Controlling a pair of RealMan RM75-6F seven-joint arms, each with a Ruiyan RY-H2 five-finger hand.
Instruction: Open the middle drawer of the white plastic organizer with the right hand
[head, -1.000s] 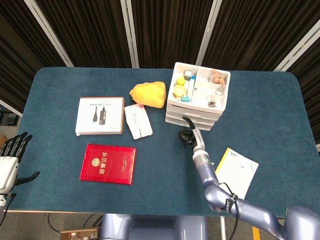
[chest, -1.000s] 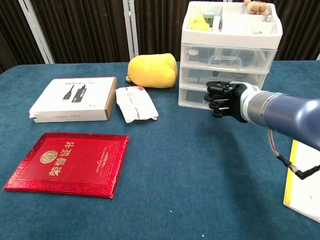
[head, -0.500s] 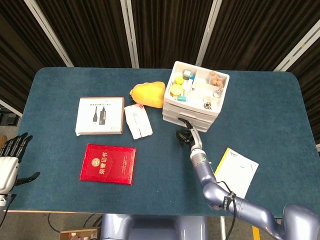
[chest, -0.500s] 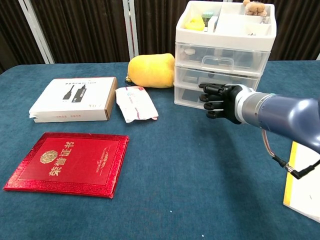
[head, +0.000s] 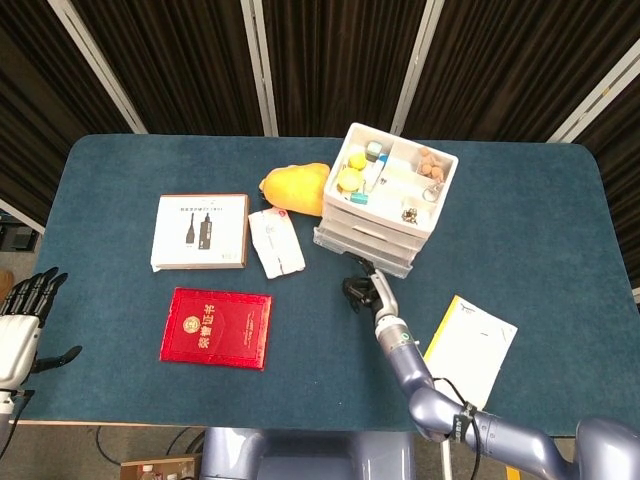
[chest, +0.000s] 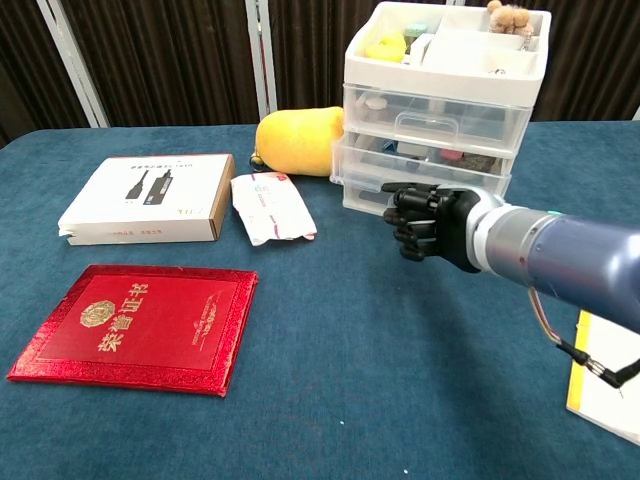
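The white plastic organizer (chest: 445, 75) stands at the back right of the table, its top tray (head: 447, 190) full of small items. The middle drawer (chest: 365, 165) juts out past the drawers above and below it, and small contents show inside. My right hand (chest: 432, 222) is right in front of it, fingers curled in at the drawer front; the handle is hidden behind them. From above, the right hand (head: 362, 290) sits at the stepped-out drawer fronts (head: 345, 240). My left hand (head: 20, 322) hangs off the table's front left corner, fingers spread and holding nothing.
A yellow plush (chest: 298, 140) lies against the organizer's left side. A white packet (chest: 272, 207), a white product box (chest: 145, 197) and a red certificate booklet (chest: 140, 325) lie to the left. A yellow-edged booklet (head: 470, 345) lies under my right forearm.
My right hand has drawn back toward me and leftward. The middle drawer has come out with it, and the whole organizer has slid and turned toward the front left.
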